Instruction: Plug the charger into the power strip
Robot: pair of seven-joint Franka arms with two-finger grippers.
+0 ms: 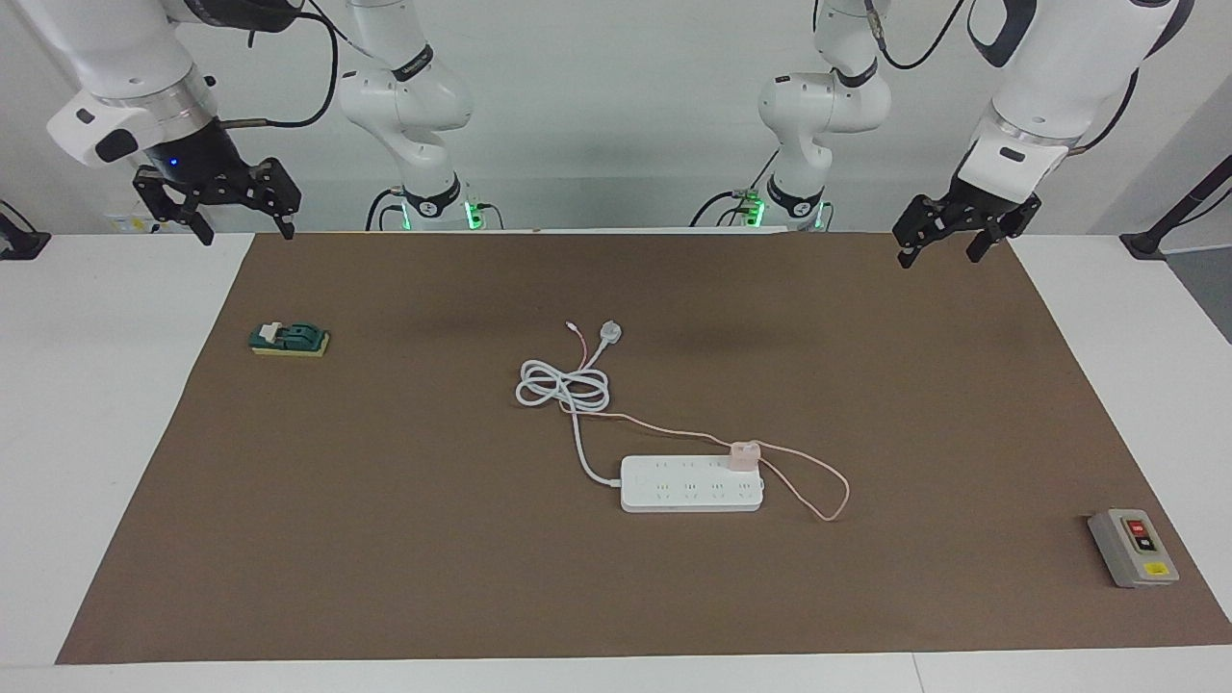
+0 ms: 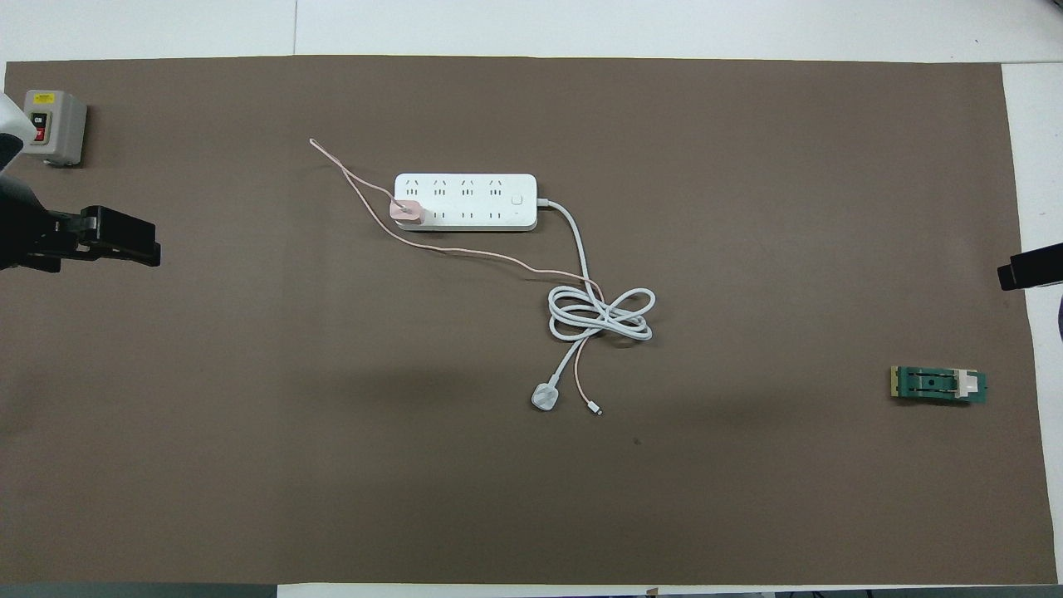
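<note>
The charger (image 1: 744,454) sits upright on the power strip (image 1: 691,484) at mid-mat, on the end socket of the row nearer the robots, apparently plugged in. Left gripper (image 1: 953,234) and right gripper (image 1: 223,204), fingers spread and empty, hang over the mat's short sides. No lettering is legible.

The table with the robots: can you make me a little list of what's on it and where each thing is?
charger: pink cube sitting on the power strip, at its end toward the left arm
power strip: flat, mid-mat
white cord: coiled, nearer the robots than the strip
grey button box: toward the left arm's end
green block: toward the right arm's end
left end effector: open, raised over mat edge, waiting
right end effector: open, raised, waiting
</note>
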